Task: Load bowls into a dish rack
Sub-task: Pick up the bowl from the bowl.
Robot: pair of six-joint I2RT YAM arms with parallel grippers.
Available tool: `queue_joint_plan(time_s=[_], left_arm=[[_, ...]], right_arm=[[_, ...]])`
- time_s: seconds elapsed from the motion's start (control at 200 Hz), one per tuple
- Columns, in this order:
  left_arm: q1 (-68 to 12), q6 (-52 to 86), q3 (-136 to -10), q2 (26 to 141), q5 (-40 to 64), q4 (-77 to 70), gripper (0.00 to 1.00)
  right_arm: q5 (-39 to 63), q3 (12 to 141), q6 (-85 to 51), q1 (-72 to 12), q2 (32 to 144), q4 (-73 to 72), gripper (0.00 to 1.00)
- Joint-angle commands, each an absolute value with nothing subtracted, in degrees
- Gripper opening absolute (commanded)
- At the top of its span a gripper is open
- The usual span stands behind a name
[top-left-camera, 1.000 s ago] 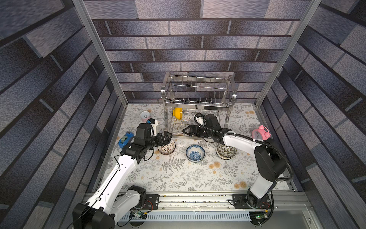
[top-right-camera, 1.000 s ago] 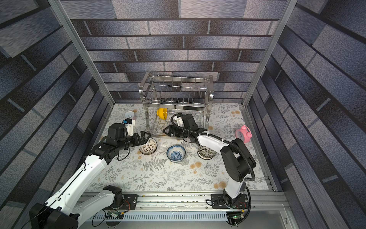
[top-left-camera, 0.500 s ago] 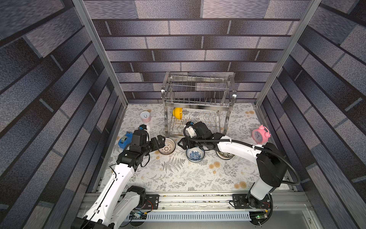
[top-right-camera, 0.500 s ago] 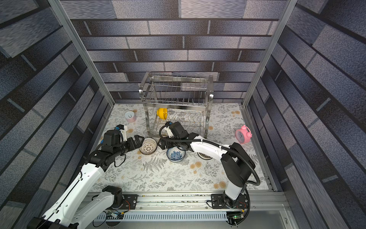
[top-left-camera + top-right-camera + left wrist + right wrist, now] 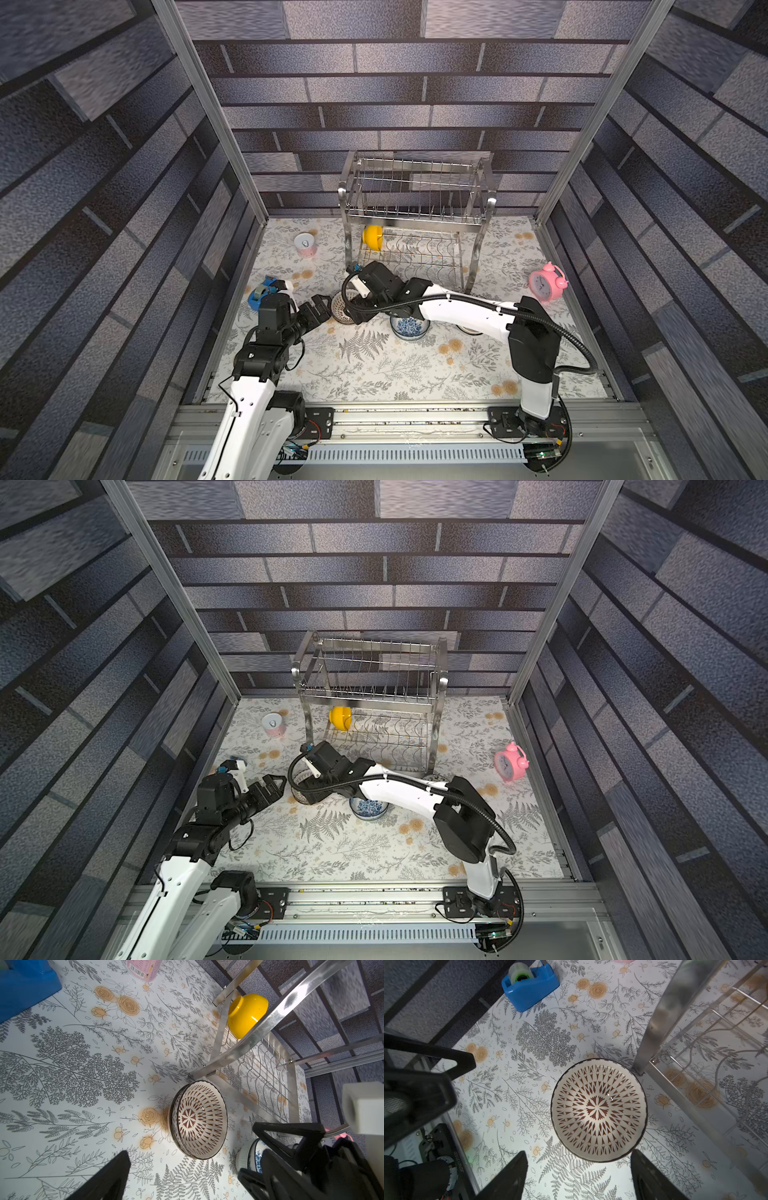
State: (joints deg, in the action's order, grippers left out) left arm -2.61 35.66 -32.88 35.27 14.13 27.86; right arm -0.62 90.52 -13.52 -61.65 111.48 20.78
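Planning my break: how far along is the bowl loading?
Done: one yellow bowl sits in the lower tier of the rack. In hand: nothing yet; the right hand hovers open over the brown-patterned bowl on the table by a rack post. To load: that bowl, the blue bowl and a third bowl mostly hidden by the right arm.

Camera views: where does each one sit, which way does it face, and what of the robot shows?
Top views: high above the front rail, facing down and back toward the dish rack; left arm and right arm both show.
Left wrist: on the left arm, facing the brown patterned bowl and the yellow bowl in the rack; left hand at the frame edge.
Right wrist: directly over the brown patterned bowl, facing down; right hand open above it.
Shared: both wrist views show that bowl beside a rack leg.
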Motion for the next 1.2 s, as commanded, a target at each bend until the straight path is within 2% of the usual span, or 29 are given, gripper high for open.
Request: queue_joint_plan(time_s=[0.0,0.356,0.917,1.192], left_arm=[[-1.21,37.51,-31.49,33.41,18.04,28.16,1.0],[3.79,39.42,-29.03,27.52,19.6,29.45,0.99],[7.2,38.52,-28.74,27.07,22.68,30.19,1.0],[7.95,38.32,-28.92,27.68,23.39,29.85,1.0]], right_arm=[[-3.98,95.18,-10.17,-63.57,115.04,26.76,0.73],[-4.5,104.05,-8.44,-66.13,124.41,31.09,0.57],[-5.27,111.57,-8.34,-66.58,131.36,34.26,0.46],[-5.23,113.1,-8.26,-66.59,132.57,34.85,0.3]])
